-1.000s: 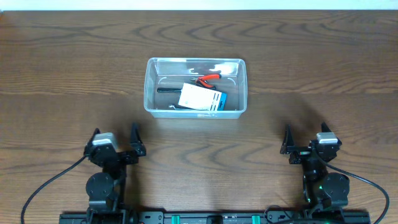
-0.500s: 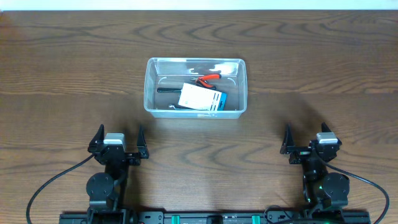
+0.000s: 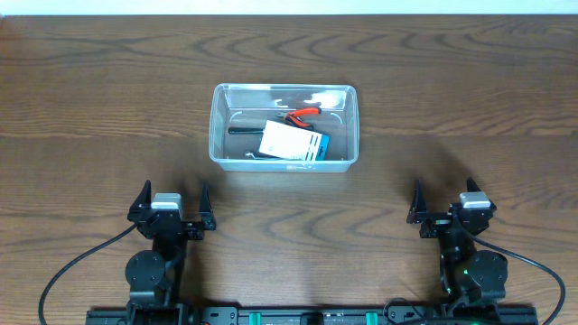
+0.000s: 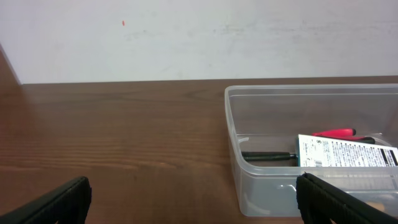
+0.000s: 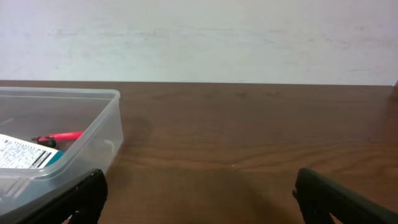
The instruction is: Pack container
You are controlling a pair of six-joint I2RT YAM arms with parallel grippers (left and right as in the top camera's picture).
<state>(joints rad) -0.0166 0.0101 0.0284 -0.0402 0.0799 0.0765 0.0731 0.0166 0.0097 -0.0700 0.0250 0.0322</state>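
Note:
The clear plastic container [image 3: 219,126] stands on the wooden table, centre-left. Inside lie a blue-and-white box [image 3: 291,143], red-handled pliers [image 3: 303,115] and a black tool [image 3: 244,130]. It also shows in the left wrist view [image 4: 249,155] and the right wrist view [image 5: 99,140]. My left gripper [image 3: 173,200] is open and empty near the front edge, well short of the container. My right gripper [image 3: 444,200] is open and empty at the front right.
A white wall runs behind the table's far edge [image 4: 124,83]. Black cables [image 3: 72,271] trail from both grippers at the front edge.
My left gripper turned slightly between one second and half a second ago. Nothing has moved since. The right arm is still.

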